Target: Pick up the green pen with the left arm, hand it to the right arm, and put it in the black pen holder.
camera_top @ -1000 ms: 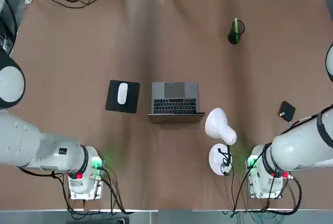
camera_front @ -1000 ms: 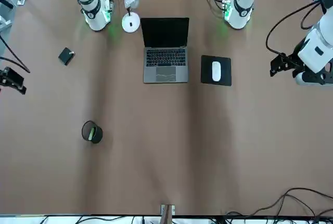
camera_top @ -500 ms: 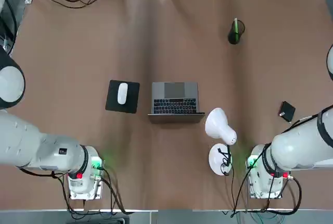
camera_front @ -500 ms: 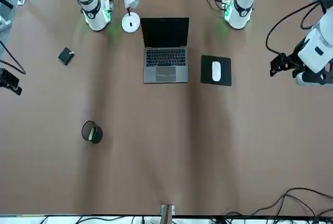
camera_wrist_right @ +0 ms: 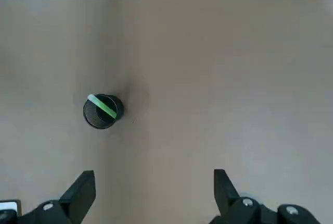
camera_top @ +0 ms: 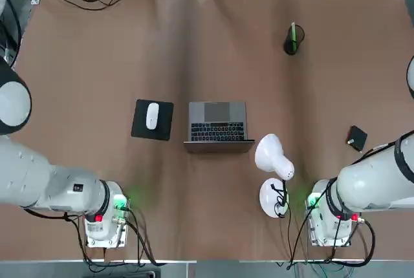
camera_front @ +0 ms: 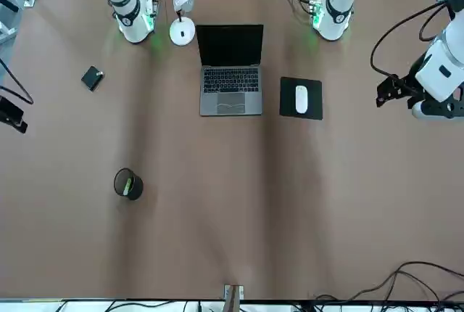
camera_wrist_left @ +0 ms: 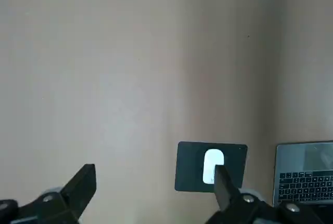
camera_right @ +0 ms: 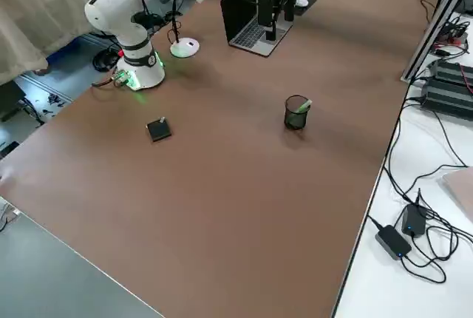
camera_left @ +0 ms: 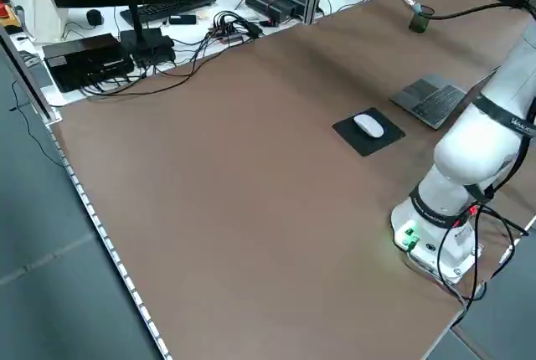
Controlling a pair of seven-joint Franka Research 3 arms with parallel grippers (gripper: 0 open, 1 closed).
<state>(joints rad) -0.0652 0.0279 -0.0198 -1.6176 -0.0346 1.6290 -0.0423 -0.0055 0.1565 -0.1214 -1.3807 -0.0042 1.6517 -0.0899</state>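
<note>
The black pen holder (camera_top: 292, 46) stands on the far right part of the table, also seen from the front (camera_front: 128, 183) and the right side (camera_right: 296, 114). The green pen (camera_top: 293, 32) stands tilted inside it, its tip leaning over the rim (camera_wrist_right: 106, 107). My right gripper (camera_wrist_right: 153, 195) hangs open and empty, high above the table and well back from the holder (camera_wrist_right: 102, 112), near the table's side edge (camera_front: 11, 112). My left gripper (camera_wrist_left: 153, 193) is open and empty too, raised at the left side (camera_front: 386, 92) above bare table beside the mouse.
An open laptop (camera_top: 218, 121) sits mid-table, with a white mouse (camera_top: 152, 116) on a black pad to its left. A white desk lamp (camera_top: 274, 159) stands to the laptop's right. A small flat black square (camera_top: 356, 138) lies near the right edge. Cables run along the far edge.
The right gripper has drifted slightly farther toward its side edge of the table. The left arm, pen and holder have not moved.
</note>
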